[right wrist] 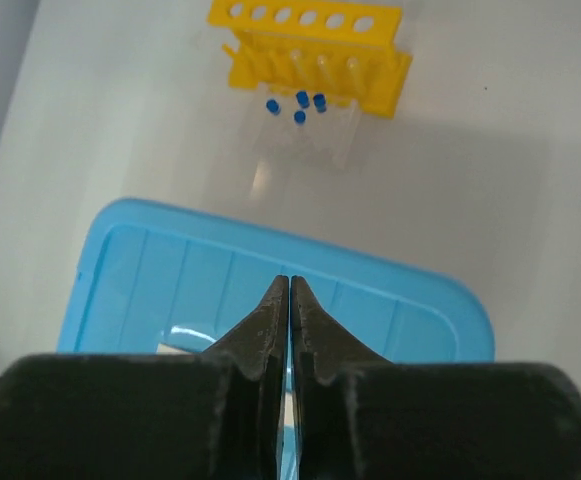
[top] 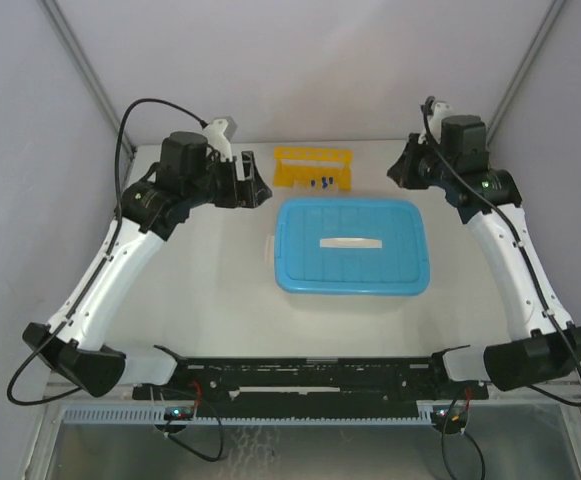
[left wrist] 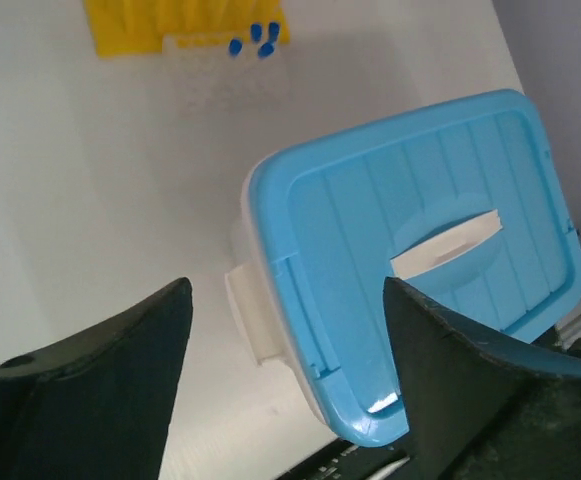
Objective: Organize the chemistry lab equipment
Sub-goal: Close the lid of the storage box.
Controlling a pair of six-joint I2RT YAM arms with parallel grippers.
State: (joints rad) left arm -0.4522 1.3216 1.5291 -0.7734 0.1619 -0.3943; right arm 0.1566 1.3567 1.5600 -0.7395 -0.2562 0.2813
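Note:
A yellow tube rack (top: 313, 165) stands upright at the back of the table, also in the left wrist view (left wrist: 135, 25) and the right wrist view (right wrist: 315, 45). Several clear blue-capped tubes (top: 320, 184) lie on the table against its near side (left wrist: 255, 40) (right wrist: 300, 105). My left gripper (top: 255, 186) hovers to the left of the rack, open and empty (left wrist: 287, 287). My right gripper (top: 402, 172) hangs at the back right, shut with nothing between its fingers (right wrist: 289, 282).
A white tub (left wrist: 245, 320) closed with a blue lid (top: 350, 245) sits mid-table, just in front of the rack. Grey walls close in the back and both sides. The arms' bases and a black rail (top: 310, 375) run along the near edge.

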